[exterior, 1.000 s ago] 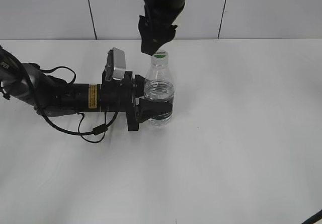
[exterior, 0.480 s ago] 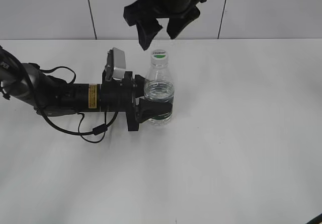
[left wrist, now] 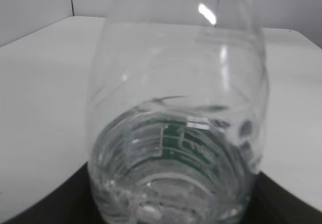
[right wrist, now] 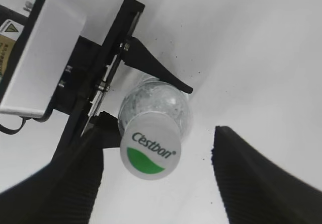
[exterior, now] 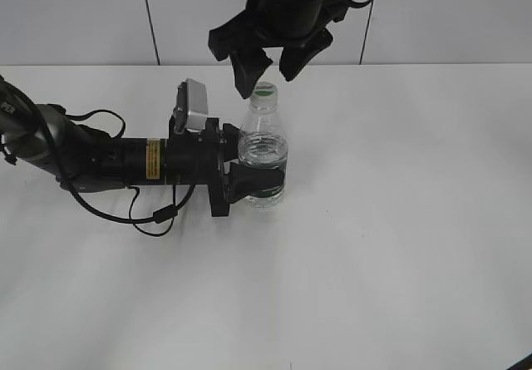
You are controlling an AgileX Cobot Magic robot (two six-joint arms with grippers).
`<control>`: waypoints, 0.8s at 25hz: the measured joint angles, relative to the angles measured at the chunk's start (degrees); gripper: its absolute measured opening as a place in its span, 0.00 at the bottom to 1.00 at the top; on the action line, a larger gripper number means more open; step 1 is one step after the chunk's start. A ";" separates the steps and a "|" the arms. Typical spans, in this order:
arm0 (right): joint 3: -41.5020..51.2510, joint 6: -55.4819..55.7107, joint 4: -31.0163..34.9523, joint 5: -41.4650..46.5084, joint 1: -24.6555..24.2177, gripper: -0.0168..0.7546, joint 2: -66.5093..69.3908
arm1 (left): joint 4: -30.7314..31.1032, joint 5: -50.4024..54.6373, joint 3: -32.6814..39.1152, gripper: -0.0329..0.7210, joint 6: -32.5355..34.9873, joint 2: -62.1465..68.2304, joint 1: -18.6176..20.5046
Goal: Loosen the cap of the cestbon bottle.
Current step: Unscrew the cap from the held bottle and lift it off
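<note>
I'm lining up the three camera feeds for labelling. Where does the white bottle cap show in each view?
Exterior view: the cap tops the bottle, just under the open right pincer.
Left wrist view: not in it; only the bottle's body.
Right wrist view: lower centre.
Shared landmark: the bottle.

Left wrist view: cestbon bottle [left wrist: 176,133] fills the picture — neck and top cut off by the upper edge, base by the lower edge; label seen only through the water, blurred, lettering unreadable. Left end effector [exterior: 249,183]: only dark slivers at the bottom corners of that view.

Right wrist view: right end effector [right wrist: 156,178] — both fingers cut off by the lower edge, tips in sight. Cap [right wrist: 150,151] hides the neck and most of the body beneath it.

Exterior view: the right arm runs off the top edge; the cap's lettering is too small to read.
</note>
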 joint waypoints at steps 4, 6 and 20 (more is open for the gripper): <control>0.00 0.02 0.05 0.00 0.00 0.63 0.70 | 0.00 0.00 0.00 0.59 0.00 0.00 0.00; 0.04 0.06 0.05 0.00 0.00 0.63 1.14 | 0.00 0.00 0.00 0.59 0.00 0.00 0.00; 0.18 -13.62 0.88 0.00 0.00 0.40 1.20 | 0.00 0.04 0.00 0.59 0.00 0.00 0.00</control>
